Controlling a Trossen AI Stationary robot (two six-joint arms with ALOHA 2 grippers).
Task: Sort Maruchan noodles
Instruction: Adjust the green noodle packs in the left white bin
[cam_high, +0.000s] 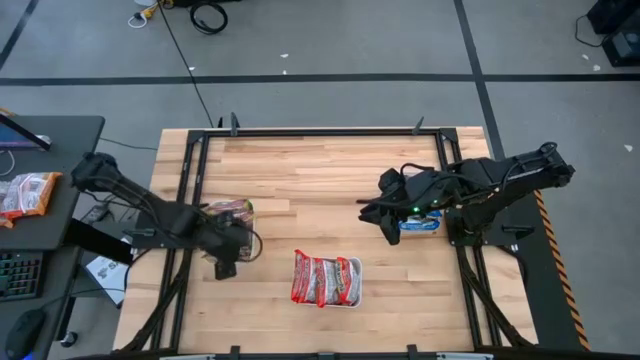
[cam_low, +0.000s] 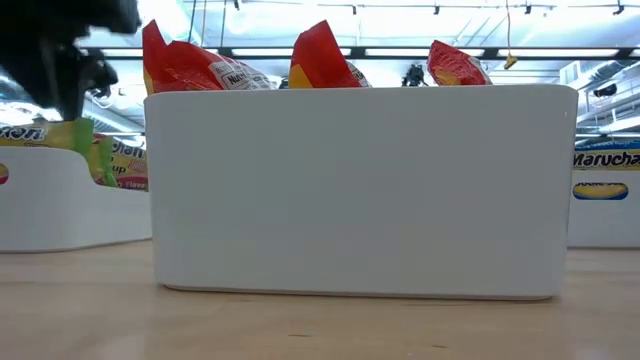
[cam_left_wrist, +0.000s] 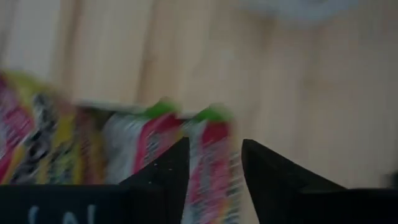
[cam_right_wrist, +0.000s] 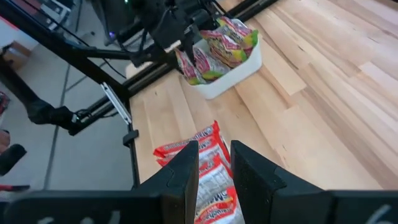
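Yellow-green packet (cam_left_wrist: 208, 168) below left fingers (cam_left_wrist: 163, 171), in its tray (cam_right_wrist: 233, 71)

A grey floor (cam_high: 330, 40) crossed by dark tape lines is seen around the light wooden table (cam_high: 320, 170), which is edged by a black metal frame (cam_high: 300, 131). Black cables (cam_high: 205, 15) are coiled on the floor. A dark desk (cam_high: 45, 190) with a keyboard (cam_high: 12, 272) is placed beside the table.
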